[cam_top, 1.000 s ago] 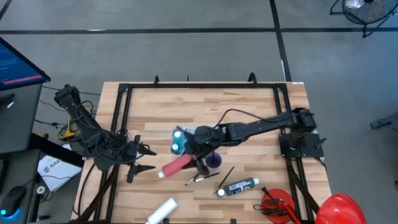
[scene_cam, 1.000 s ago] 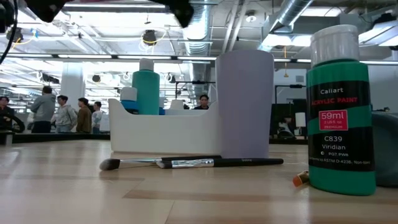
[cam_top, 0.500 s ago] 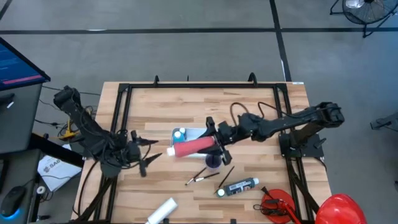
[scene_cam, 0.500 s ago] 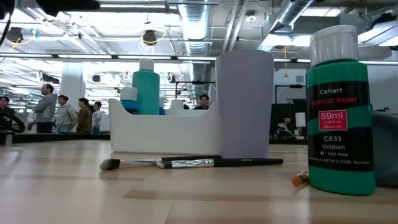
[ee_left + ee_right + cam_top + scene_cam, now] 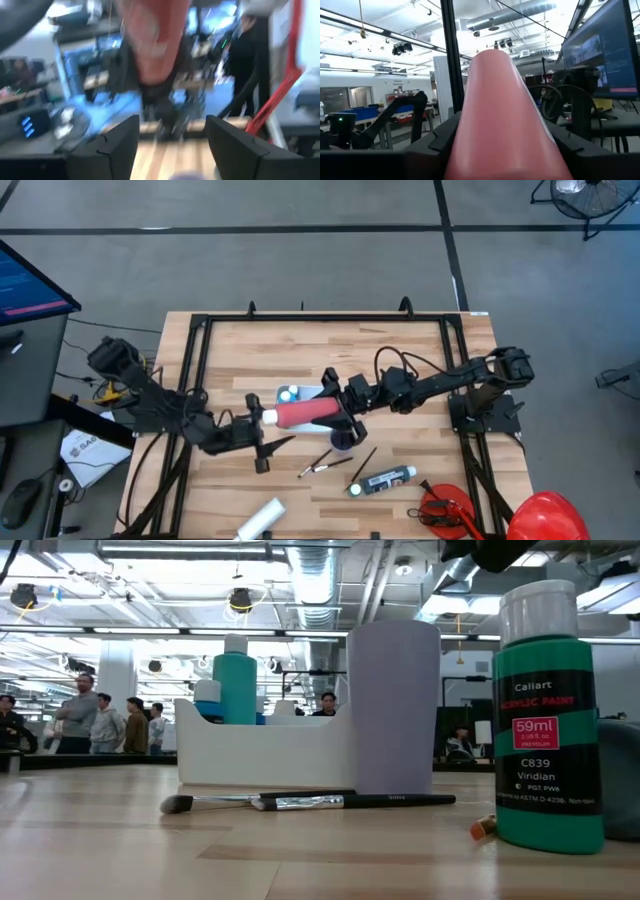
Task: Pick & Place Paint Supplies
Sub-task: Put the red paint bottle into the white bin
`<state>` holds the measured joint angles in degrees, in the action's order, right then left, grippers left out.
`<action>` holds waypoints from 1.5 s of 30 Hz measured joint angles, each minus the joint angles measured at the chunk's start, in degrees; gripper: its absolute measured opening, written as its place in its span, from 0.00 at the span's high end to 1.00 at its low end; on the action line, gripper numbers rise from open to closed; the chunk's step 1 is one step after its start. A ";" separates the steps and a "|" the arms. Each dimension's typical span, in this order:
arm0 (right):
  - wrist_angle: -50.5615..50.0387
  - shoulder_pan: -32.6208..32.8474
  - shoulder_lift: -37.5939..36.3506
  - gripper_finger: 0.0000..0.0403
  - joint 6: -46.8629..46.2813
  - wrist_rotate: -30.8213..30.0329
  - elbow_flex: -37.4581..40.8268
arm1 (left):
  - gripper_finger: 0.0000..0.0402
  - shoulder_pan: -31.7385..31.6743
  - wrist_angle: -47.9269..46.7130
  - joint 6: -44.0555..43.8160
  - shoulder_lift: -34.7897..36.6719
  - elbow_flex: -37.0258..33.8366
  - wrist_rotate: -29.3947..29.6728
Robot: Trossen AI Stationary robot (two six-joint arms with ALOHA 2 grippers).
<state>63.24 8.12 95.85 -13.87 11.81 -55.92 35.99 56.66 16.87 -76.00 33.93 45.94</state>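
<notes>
The right gripper (image 5: pixel 345 412) clamps a long red paint tube (image 5: pixel 305 414) horizontally above the wooden desk (image 5: pixel 400 360), the spread-fingered left gripper (image 5: pixel 262 442) just beside its white cap.

High view: we look straight down from well above on the whole counter (image 5: pixel 400 350), both arms in shot; low view sits at counter level, facing level across into the room, very near a green paint bottle (image 5: pixel 548 710) and a brush (image 5: pixel 310 802) in front of a white caddy (image 5: pixel 265 755). Each wrist view looks forward along its arm, close on the red tube (image 5: pixel 502 120), which the high view shares (image 5: pixel 305 413); the left wrist view sees it farther off (image 5: pixel 152 35).
</notes>
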 joint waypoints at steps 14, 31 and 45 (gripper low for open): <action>0.07 -0.40 0.00 0.45 0.50 -1.01 0.00 | 0.63 -4.36 14.17 4.48 1.06 -0.02 -12.22; 0.24 -0.55 -0.13 0.50 1.88 -1.49 -0.11 | 0.28 -6.15 15.14 2.17 1.04 0.22 -19.36; -1.32 -0.81 0.09 0.52 2.25 -3.32 0.00 | 0.18 -10.79 17.38 0.41 1.06 1.77 -19.42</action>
<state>61.92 7.31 95.95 -11.62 8.49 -55.92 25.21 74.04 17.28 -74.94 35.70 26.52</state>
